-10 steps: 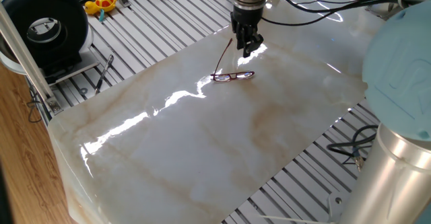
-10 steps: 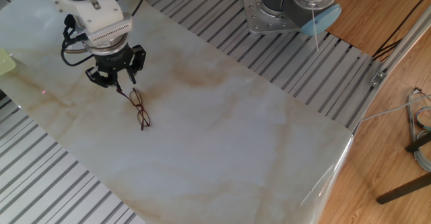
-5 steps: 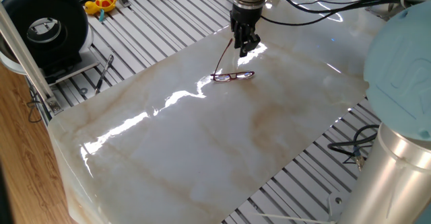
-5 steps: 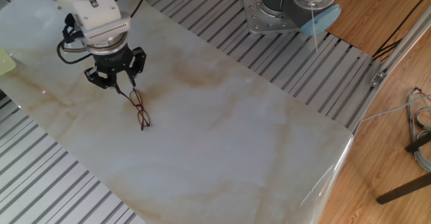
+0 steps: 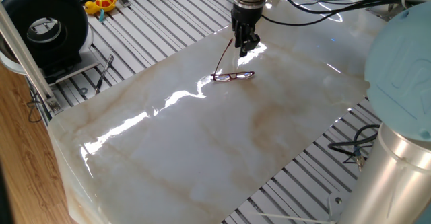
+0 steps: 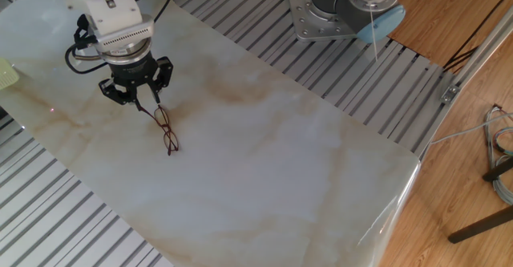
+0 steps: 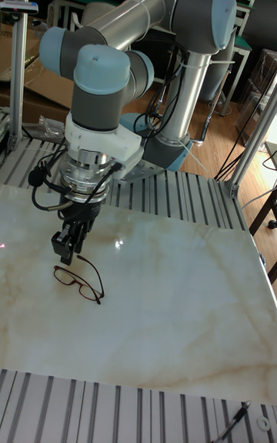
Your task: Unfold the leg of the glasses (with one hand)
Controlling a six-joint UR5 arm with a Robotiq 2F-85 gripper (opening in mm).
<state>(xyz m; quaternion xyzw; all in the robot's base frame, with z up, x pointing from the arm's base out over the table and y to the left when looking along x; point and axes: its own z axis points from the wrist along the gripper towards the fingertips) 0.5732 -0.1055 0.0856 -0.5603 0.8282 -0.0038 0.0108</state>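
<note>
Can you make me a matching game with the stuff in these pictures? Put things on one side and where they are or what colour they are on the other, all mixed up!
Things:
1. glasses
2. gripper
3. yellow toy
4. black round machine

Places or colours:
A. off the marble, on the slatted table near a keyboard
B. lying on the shiny marble top
C. big and dark, at the table's corner by the wooden floor
D. hanging from the arm, at the tip of the raised glasses leg

Pairs: 1-B, 2-D, 3-A, 4-C

Gripper (image 5: 245,47) jaws still half open, shifted slightly along unfolded leg (image 5: 224,57).
</note>
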